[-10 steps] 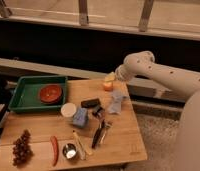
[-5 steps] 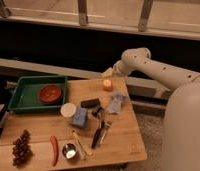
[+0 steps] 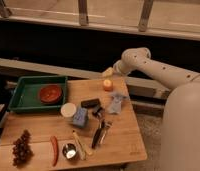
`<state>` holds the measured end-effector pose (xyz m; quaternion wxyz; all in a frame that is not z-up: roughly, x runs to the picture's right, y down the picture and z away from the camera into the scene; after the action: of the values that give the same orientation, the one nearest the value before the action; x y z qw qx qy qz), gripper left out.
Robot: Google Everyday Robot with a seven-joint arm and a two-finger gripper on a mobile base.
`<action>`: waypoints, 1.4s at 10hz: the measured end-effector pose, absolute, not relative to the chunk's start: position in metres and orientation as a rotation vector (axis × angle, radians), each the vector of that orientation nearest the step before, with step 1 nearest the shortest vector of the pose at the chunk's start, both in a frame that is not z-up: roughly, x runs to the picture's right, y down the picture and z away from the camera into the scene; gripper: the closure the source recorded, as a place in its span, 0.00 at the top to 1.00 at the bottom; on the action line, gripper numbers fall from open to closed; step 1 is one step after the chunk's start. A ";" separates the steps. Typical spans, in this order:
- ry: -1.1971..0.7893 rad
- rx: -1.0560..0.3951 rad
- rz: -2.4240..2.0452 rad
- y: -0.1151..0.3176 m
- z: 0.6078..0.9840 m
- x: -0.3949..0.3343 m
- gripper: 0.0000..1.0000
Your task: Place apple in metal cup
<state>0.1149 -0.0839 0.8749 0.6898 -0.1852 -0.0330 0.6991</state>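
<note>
The white arm [image 3: 158,70] reaches in from the right. Its tool [image 3: 108,73] hangs at the far edge of the wooden table [image 3: 122,144], just above and behind the apple [image 3: 108,85]. The tool's fingers stand apart and hold nothing. The apple rests on the table, just beside a crumpled grey-blue cloth [image 3: 116,102]. The metal cup [image 3: 69,150] stands well apart from it, near the front edge, between a red chili pepper [image 3: 54,149] and a pale utensil [image 3: 79,145]. A white cup [image 3: 68,109] sits mid-table, and a red-brown bowl [image 3: 50,93] lies in the green tray [image 3: 25,96].
</note>
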 end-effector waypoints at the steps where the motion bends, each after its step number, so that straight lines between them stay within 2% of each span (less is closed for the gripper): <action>1: -0.075 -0.416 1.565 -0.084 0.885 0.115 0.80; 7: -0.051 -0.465 1.507 -0.082 0.953 0.083 0.80; 14: 0.076 -0.535 1.428 -0.051 1.003 0.066 0.80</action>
<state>0.0656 -0.0505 1.0028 0.7224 -0.2424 0.0343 0.6467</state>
